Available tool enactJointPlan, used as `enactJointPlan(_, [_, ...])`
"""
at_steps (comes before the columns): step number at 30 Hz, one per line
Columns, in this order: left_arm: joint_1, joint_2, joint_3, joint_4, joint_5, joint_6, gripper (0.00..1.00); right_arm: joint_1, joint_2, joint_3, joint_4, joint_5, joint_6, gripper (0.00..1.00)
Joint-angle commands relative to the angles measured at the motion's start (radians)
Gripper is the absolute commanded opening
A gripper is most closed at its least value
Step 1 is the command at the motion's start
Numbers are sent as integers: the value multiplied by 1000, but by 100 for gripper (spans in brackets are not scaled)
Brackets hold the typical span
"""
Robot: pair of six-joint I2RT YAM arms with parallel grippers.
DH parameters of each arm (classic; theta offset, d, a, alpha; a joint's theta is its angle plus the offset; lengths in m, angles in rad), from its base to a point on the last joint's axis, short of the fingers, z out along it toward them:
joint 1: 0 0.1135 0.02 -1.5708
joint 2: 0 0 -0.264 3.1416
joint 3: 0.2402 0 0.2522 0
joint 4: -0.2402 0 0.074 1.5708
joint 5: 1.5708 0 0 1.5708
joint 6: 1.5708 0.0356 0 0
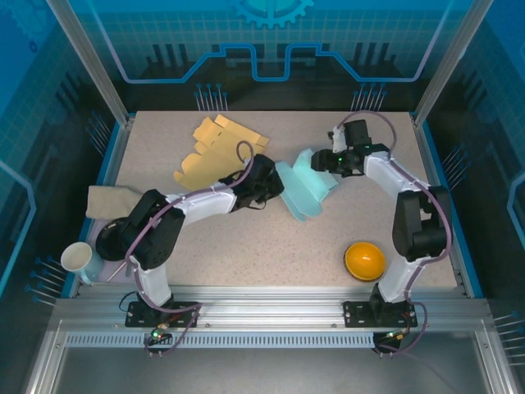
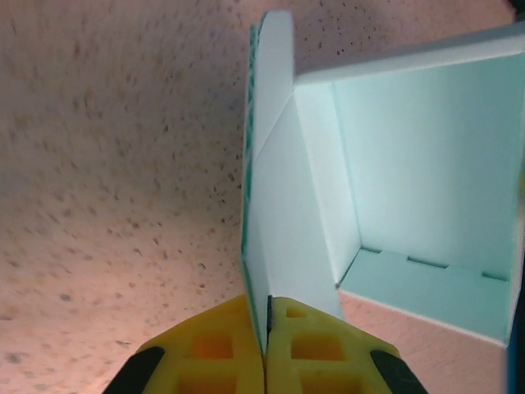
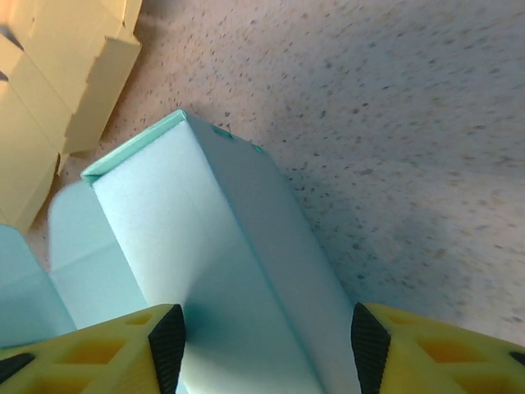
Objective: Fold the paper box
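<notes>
Where the arms meet: mid-counter (image 1: 271,254), both wrists at the teal paper box (image 1: 305,195).
Left jaws: shut tight, yellow pads (image 2: 215,357) pressed together w/ one thin flap of the box pinched btwn them. The flap stands on edge & runs straight up from the pinch in the left wrist cam.
Right jaws: roughly half open, astride a folded-up side of the box. Black fingertips (image 3: 169,349) sit at its two edges, one each side. Whether they squeeze it or merely flank it, can't tell.
Box, position: ctr of counter, a little right of middle, btwn the two wrists. Left arm is at its left edge, right arm at its far right end.
Box, look: pale teal card, part-formed. Left wrist cam shows an open inside w/ walls raised at a corner & a row of slits along the bottom fold. Right wrist cam shows a long panel creased lengthwise, ridge uppermost. From above it reads as overlapping panels, not squared up.
Nearby: flat tan card blank (image 1: 215,148) at far left of counter, near the box. Orange rounded object (image 1: 364,260) by the right arm's base, well apart. Beige cloth (image 1: 108,201) & pale mug (image 1: 77,258) at the left edge.
</notes>
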Motion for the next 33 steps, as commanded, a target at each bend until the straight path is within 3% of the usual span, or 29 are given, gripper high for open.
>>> enactJointPlan(1, [32,-40,204,-403,-23,410,0,-31,-89,9,-74,-3,16,60])
enactJointPlan(4, [73,-27,351,-646,-34,619,0,-40,-180,23,-87,38,-2,62])
enactJointPlan(9, [96,-99,453,-827,-30,920,2,-31,-329,-41,23,34,-128,62])
enactJointPlan(16, [66,-181,539,-995,-4,1263,10,79,-433,-176,206,-61,-485,60])
enactJointPlan(20, [-20,-220,474,-947,-138,1417,11,147,-428,-216,239,-168,-626,59])
enactJointPlan(24, [-70,-201,463,-951,-220,1451,10,222,-433,-313,371,-178,-683,58])
enactJointPlan(33, [-80,-228,411,-925,-192,1418,10,281,-410,-433,522,-203,-703,57])
